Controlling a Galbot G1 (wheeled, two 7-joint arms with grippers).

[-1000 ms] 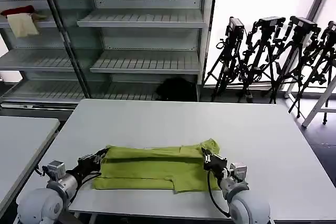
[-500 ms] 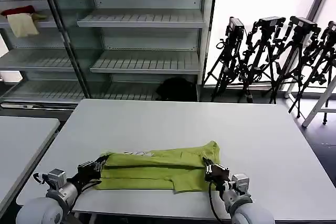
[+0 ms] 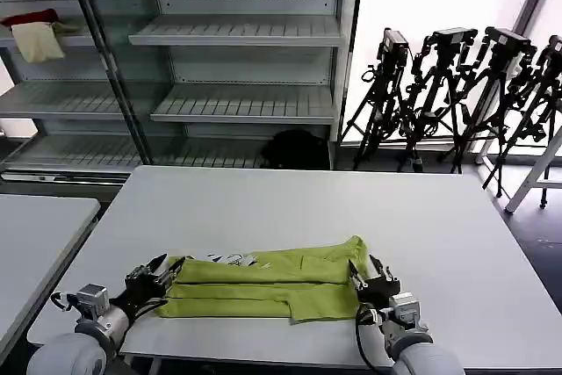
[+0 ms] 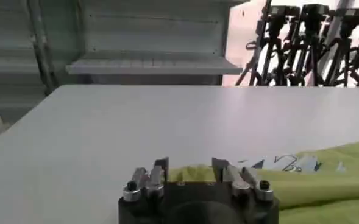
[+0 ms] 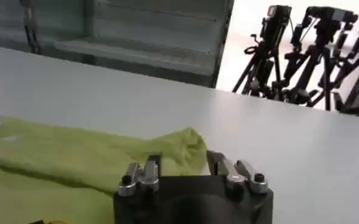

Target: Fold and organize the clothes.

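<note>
Left gripper [image 3: 161,267] open at T-shirt [image 3: 263,284] edge, right gripper [image 3: 372,274] open, holding nothing.

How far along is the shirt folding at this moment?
Partly done. The lime-green T-shirt lies at the table's near edge, already folded lengthwise into a narrow band, white print up. In hand: nothing; the left gripper and right gripper sit open at its two ends. Left: probably crosswise folds and tidying.
</note>
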